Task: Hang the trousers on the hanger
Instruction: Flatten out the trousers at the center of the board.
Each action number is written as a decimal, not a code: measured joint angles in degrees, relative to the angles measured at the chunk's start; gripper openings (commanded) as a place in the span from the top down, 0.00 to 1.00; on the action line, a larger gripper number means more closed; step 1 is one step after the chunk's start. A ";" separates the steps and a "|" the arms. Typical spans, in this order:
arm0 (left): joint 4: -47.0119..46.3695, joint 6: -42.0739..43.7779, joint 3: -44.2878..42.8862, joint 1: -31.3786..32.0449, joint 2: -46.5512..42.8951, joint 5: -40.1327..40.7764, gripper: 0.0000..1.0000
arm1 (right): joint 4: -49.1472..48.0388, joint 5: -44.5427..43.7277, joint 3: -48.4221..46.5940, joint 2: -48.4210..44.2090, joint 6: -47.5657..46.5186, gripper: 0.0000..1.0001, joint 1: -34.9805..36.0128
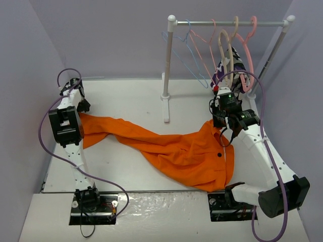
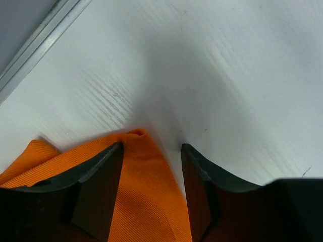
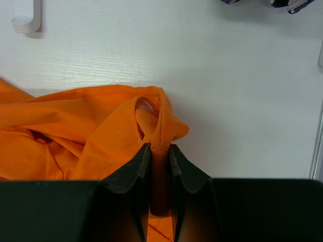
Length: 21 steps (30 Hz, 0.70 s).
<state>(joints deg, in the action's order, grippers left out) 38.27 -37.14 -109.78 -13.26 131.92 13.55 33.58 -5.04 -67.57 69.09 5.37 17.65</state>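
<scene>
The orange trousers (image 1: 176, 148) lie spread across the table from the left arm to the right arm. My right gripper (image 3: 159, 147) is shut on a bunched fold of the trousers (image 3: 156, 121) at their right end; it shows in the top view (image 1: 220, 120) too. My left gripper (image 2: 151, 147) is open, its jaws straddling a corner of the trouser leg (image 2: 144, 171) that lies flat on the table; it also shows in the top view (image 1: 83, 105). The light-blue hanger (image 1: 187, 53) hangs on the rack at the back, left of the pink hangers.
A white clothes rack (image 1: 168, 70) stands at the back right with pink hangers (image 1: 207, 50), a beige hanger (image 1: 225, 45) and a purple-white-black patterned garment (image 1: 233, 68). Its foot (image 3: 25, 15) shows in the right wrist view. Walls close in on both sides.
</scene>
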 measured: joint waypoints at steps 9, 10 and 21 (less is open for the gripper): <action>0.38 0.52 0.55 -0.11 -0.10 2.22 1.00 | -0.12 -0.03 0.00 0.16 0.00 1.00 0.00; 0.38 0.66 0.55 -0.09 -0.15 2.34 1.00 | -0.13 -0.07 0.00 0.16 0.00 1.00 0.00; 1.82 2.75 5.40 -2.42 -8.71 2.33 1.00 | -0.07 -5.25 -0.04 -0.55 0.58 1.00 -2.14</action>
<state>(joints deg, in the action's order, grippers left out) 40.09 -34.40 -104.37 -15.68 123.21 15.88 33.50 -10.29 -67.61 68.55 5.94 15.51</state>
